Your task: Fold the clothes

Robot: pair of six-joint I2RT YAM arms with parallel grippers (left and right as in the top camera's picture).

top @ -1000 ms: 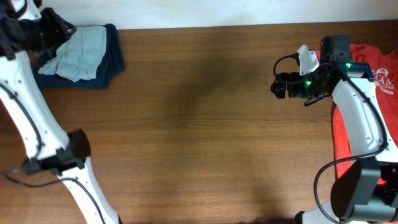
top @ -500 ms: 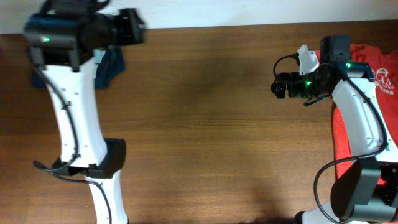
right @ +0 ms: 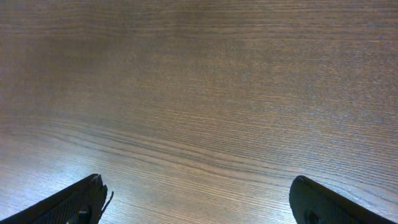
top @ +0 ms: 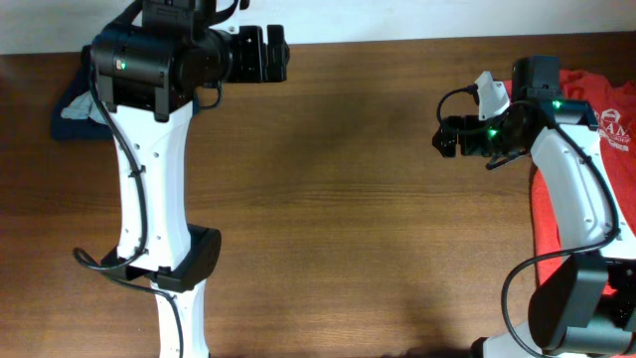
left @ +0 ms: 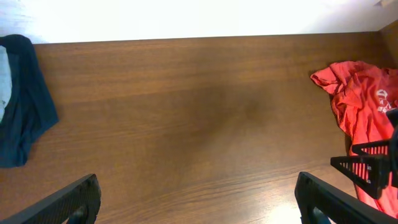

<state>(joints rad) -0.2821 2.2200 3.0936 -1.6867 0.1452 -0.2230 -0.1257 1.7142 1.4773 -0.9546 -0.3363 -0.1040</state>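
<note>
Red T-shirt (top: 596, 89) partly under right arm (top: 576, 179)

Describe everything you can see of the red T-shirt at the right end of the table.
The red T-shirt is coral-red, of soft, thin-looking cloth, with a white print on it. It lies unfolded and rumpled on the brown wooden table at its right end, with one corner reaching toward the middle. In the overhead view the right arm crosses over it and hides part of it; whether they touch cannot be told. Its far side runs out of the picture.
</note>
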